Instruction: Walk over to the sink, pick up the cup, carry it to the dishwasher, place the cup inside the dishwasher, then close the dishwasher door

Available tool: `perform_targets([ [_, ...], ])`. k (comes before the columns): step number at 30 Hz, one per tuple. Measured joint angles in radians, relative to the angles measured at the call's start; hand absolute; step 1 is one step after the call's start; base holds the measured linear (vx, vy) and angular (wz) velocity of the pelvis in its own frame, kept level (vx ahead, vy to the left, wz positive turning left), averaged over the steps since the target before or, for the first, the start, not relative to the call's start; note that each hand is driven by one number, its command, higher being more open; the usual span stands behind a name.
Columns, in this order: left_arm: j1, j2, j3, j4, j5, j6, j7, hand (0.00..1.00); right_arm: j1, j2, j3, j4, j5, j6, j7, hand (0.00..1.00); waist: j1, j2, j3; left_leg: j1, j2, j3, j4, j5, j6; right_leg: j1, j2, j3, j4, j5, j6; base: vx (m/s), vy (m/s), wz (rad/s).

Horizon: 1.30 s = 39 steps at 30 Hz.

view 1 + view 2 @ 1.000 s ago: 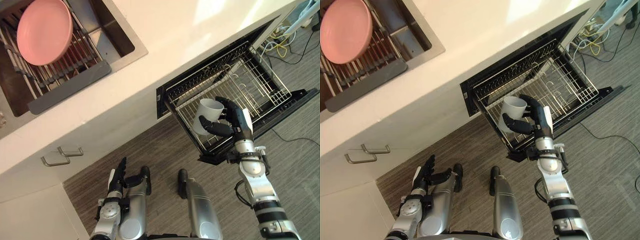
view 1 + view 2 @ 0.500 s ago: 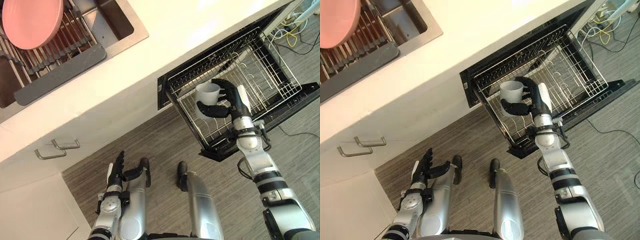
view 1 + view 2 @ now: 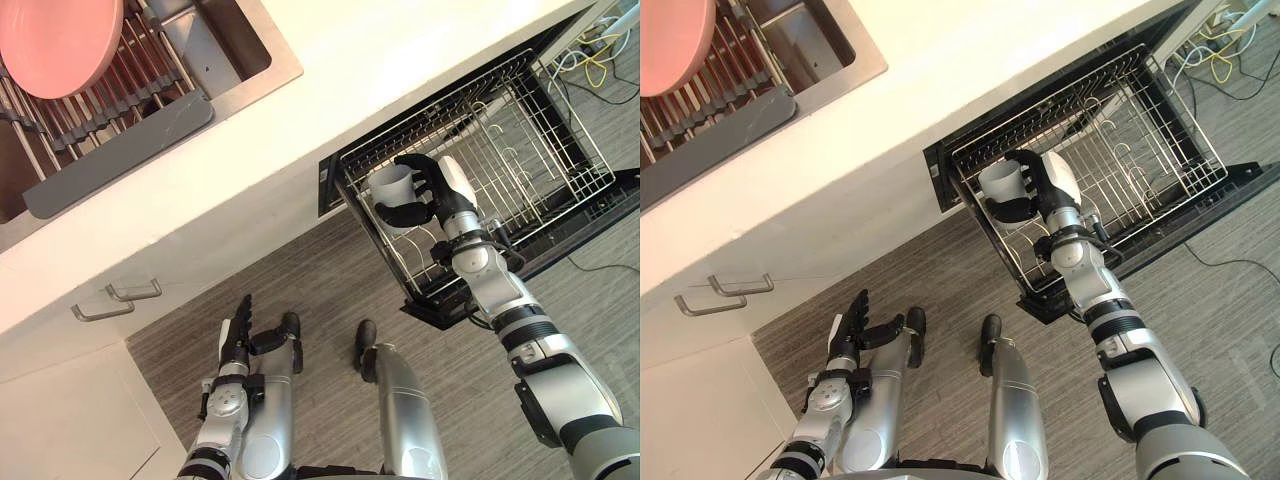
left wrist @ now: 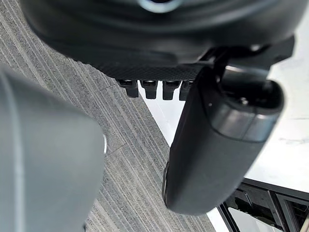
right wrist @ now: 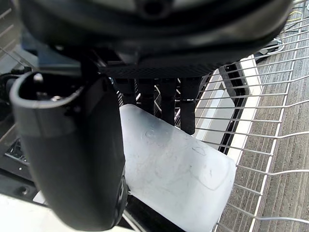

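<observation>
Right hand (image 3: 447,192) clasps the plain white cup (image 3: 388,186), mouth up, over the dishwasher rack (image 3: 545,165)

white cup (image 3: 391,186), pink plate (image 3: 55,40), grey striped floor (image 3: 330,290), black dishwasher rack (image 3: 520,150)

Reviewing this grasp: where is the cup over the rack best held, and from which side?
By its round wall, from the side, as the right hand holds it: wrapped round the cup, with the mouth facing up and left free.
</observation>
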Motion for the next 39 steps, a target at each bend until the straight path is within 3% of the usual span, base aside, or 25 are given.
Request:
perform_targets([
  [17, -0.018, -0.02, -0.018, 0.002, 0.0, 0.0, 0.016, 1.0, -0.038, 0.067, -0.044, 0.076, 0.007, 0.023, -0.015, 1.0, 0.005, 0.0, 0.0, 0.012, -0.007, 0.005, -0.026, 0.034, 0.003, 0.011, -0.006, -0.002, -0.025, 0.033, -0.001, -0.02, -0.008, 0.0],
  [26, -0.013, -0.046, -0.038, 0.028, 0.0, 0.014, 0.013, 1.0, 0.191, 0.157, -0.094, -0.202, 0.005, 0.028, -0.027, 1.0, -0.008, 0.0, 0.0, 0.122, -0.01, 0.017, -0.095, 0.049, -0.002, 0.104, -0.004, 0.005, -0.067, 0.033, -0.002, 0.0, -0.023, -0.02],
  [34, 0.023, -0.023, -0.047, 0.074, 0.001, 0.037, -0.01, 1.0, 0.518, 0.245, -0.18, -0.474, -0.005, 0.015, -0.032, 1.0, -0.044, -0.003, -0.012, 0.31, -0.025, 0.018, -0.271, 0.101, -0.011, 0.279, 0.0, -0.001, -0.216, 0.069, -0.001, 0.08, -0.015, 0.01],
  [39, 0.085, -0.001, -0.041, 0.107, 0.014, 0.051, -0.03, 1.0, 0.741, 0.3, -0.222, -0.603, -0.009, 0.003, -0.022, 1.0, -0.071, -0.002, -0.098, 0.397, -0.028, 0.023, -0.39, 0.137, -0.011, 0.379, 0.011, -0.004, -0.366, 0.123, 0.007, 0.09, 0.015, -0.02],
])
